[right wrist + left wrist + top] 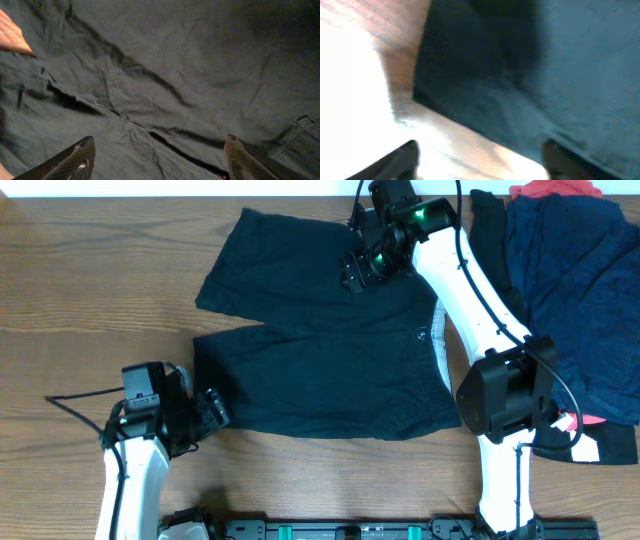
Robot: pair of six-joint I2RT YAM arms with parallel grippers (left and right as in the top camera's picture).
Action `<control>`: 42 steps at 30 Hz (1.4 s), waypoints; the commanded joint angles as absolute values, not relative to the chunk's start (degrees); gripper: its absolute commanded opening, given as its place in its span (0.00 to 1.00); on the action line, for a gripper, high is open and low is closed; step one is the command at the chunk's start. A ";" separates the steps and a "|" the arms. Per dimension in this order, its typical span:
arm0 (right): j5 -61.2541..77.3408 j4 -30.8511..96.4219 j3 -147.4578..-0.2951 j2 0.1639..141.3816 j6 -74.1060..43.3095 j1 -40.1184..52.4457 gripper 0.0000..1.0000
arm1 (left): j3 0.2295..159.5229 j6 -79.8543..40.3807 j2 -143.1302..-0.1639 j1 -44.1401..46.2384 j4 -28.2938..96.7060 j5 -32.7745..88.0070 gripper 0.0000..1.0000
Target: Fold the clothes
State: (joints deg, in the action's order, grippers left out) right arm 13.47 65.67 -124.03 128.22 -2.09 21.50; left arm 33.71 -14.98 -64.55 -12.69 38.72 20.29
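Observation:
Black shorts (pixel 320 350) lie spread flat on the wooden table, legs to the left, waistband with pale speckled lining (pixel 440 345) to the right. My left gripper (pixel 205 412) is open at the lower left hem corner of the shorts; its view shows the dark fabric edge (pixel 520 100) over wood, blurred. My right gripper (pixel 362 268) is open above the upper leg of the shorts, near the crotch seam (pixel 150 135), with nothing between its fingers (pixel 157 160).
A pile of navy blue, black and red garments (pixel 570 290) lies at the right edge of the table. Bare wood (pixel 90 290) lies to the left of the shorts. A black cable (pixel 75 412) trails by the left arm.

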 commanded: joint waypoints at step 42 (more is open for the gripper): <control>13.50 64.58 -123.72 126.78 -1.15 21.71 0.80 | 34.81 -15.18 -75.09 -6.79 30.26 23.35 0.06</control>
